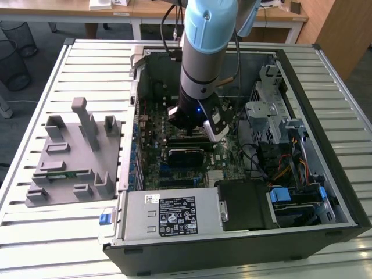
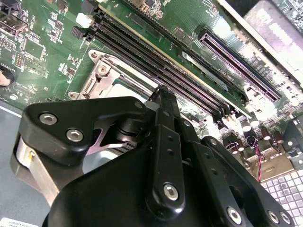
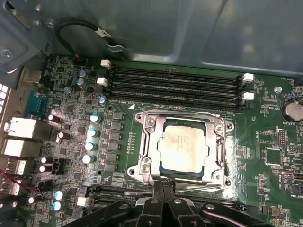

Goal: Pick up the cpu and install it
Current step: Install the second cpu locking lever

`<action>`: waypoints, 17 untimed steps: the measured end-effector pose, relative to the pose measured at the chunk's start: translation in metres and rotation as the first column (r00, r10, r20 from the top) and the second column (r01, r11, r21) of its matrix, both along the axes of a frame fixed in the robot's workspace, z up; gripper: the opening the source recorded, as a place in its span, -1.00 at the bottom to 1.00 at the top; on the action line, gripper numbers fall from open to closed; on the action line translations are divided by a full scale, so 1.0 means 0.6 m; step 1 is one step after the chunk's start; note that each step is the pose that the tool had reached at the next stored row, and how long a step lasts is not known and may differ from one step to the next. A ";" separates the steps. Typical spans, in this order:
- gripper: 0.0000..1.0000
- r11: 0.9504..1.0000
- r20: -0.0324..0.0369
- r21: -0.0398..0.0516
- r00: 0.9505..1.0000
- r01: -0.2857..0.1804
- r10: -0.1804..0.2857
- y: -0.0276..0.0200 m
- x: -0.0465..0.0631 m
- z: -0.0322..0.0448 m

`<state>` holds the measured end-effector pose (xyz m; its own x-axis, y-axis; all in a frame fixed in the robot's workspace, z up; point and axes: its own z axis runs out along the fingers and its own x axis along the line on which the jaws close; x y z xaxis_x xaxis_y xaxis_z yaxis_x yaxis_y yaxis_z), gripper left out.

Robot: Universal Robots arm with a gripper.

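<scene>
End effector (image 3: 163,187) sits at bottom centre of the first wrist view, its two black fingers pressed together with no gap and nothing held between them. Its tip sits right at the near edge of the socket frame (image 3: 147,142). Just beyond the tip, at frame centre, lies the cpu (image 3: 182,146), silver top up, flat inside the metal frame, apparently already seated in the motherboard (image 3: 265,142). So the chip lies straight ahead of the fingertips, close, not off to either side. The cpu is near-square, so no real long axis; its edges run parallel to the frame and to the memory slots (image 3: 173,85) further up the frame. Beyond the slots, the grey case wall (image 3: 213,28) fills the top. In the second wrist view the black linkage covers the lower half, fingers meeting at a point (image 2: 160,90) over the socket area, with slots running diagonally toward lower right. Exterior view: the arm (image 1: 206,52) comes down from top centre into the open computer case (image 1: 325,116), end effector low over the board at frame centre. Grey fixture tray (image 1: 64,168) sits at left on the slatted bench (image 1: 35,232), well apart from the arm.
</scene>
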<state>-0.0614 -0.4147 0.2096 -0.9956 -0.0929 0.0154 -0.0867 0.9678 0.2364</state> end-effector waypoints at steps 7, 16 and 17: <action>-0.79 1.000 0.000 0.001 1.000 0.000 0.000 -0.0003 0.001 0.000; -0.79 1.000 0.000 0.001 1.000 0.000 0.000 -0.0003 -0.010 0.000; -0.79 1.000 0.000 0.001 1.000 0.000 0.000 -0.0003 -0.011 0.000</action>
<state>-0.0678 -0.4149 0.2095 -0.9955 -0.0931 0.0156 -0.0868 0.9676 0.2373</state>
